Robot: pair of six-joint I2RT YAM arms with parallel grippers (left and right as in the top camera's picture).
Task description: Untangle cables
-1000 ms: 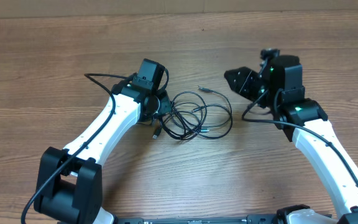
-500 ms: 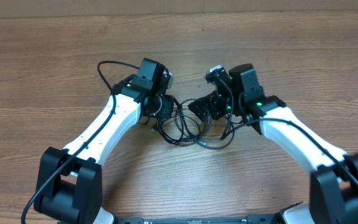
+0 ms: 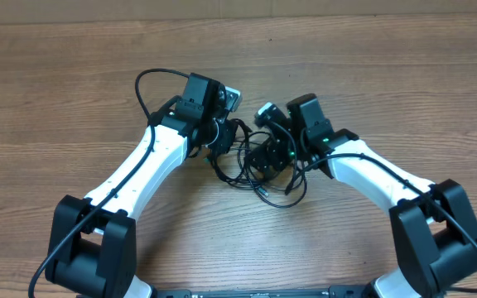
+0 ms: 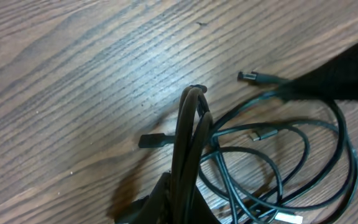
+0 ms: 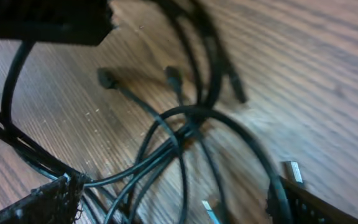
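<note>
The left gripper (image 3: 220,136) is clamped tight on a doubled strand of the cables (image 3: 263,190), holding it up off the table (image 3: 73,74). The rest of the tangle sprawls at its four o'clock, mid-table. There the right gripper (image 3: 265,159) stands spread wide astride the loops, gripping nothing.

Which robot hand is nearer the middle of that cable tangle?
Right. The right end effector is over the tangle's middle, open above the cables. The left end effector sits at its left edge, shut on some of them.
</note>
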